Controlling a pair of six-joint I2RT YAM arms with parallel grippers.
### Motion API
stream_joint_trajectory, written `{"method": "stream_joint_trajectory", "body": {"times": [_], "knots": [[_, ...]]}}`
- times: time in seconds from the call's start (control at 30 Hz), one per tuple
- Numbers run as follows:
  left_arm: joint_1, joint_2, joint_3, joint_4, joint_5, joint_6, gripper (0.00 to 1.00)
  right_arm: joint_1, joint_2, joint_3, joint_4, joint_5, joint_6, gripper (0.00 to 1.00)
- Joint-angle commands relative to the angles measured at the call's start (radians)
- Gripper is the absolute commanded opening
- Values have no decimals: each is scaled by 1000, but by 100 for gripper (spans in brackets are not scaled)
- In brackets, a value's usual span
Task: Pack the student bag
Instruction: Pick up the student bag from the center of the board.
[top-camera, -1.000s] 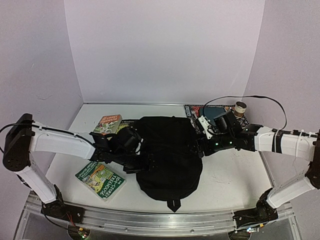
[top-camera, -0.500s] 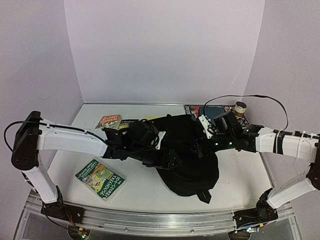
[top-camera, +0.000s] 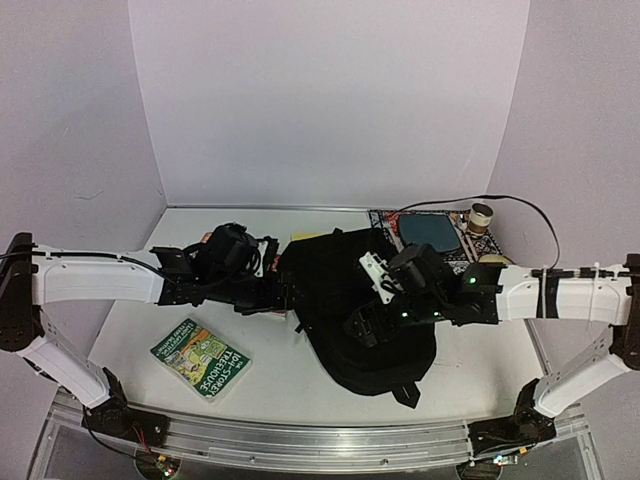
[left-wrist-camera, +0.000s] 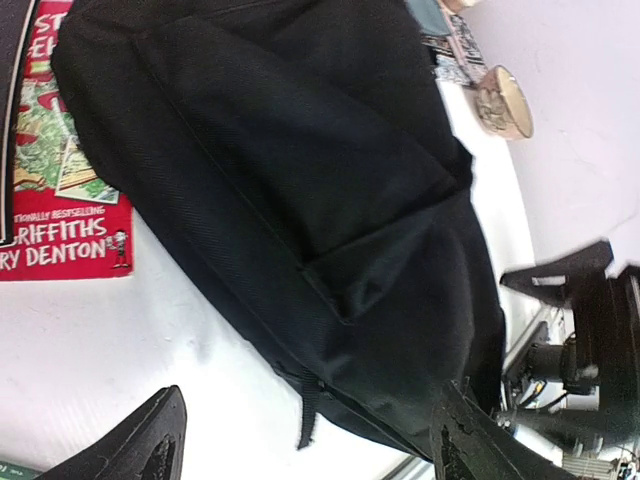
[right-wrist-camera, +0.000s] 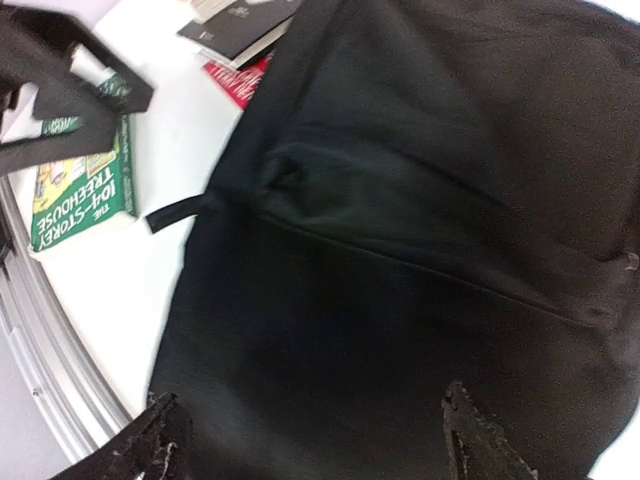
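Lying diagonally: student bag (top-camera: 325, 280), top near-right.

Student bag (top-camera: 375, 355): large soft black backpack, flat on table (top-camera: 270, 380), skewed, loop toward near edge.

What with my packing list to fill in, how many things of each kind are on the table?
student bag: 1
books: 4 (green book, red book, black book, blue-grey book)
brown roll: 1
Total: more than 6
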Motion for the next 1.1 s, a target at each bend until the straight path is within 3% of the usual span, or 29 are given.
{"method": "stream_joint_trajectory", "body": {"times": [0.0, 0.2, 0.3, 0.4, 0.6, 0.67, 1.07], "knots": [[18, 43, 8, 58, 19, -3, 84, 75, 106, 91, -23, 64, 63, 92], [26, 151, 46, 132, 71, -4, 80, 106, 230, 168, -60, 90, 56, 92], [35, 190, 60, 174, 108, -15, 77, 109, 265, 188, -114, 129, 34, 86], [36, 216, 75, 194, 132, -28, 75, 110, 268, 196, -158, 197, 3, 69], [35, 238, 72, 264, 192, -69, 70, 106, 190, 189, -176, 240, -66, 14], [36, 246, 72, 280, 217, -78, 69, 102, 164, 189, -177, 249, -80, 0], [8, 150, 7, 337, 234, 6, 66, 4, 63, 161, -136, 37, -102, 0]]}}
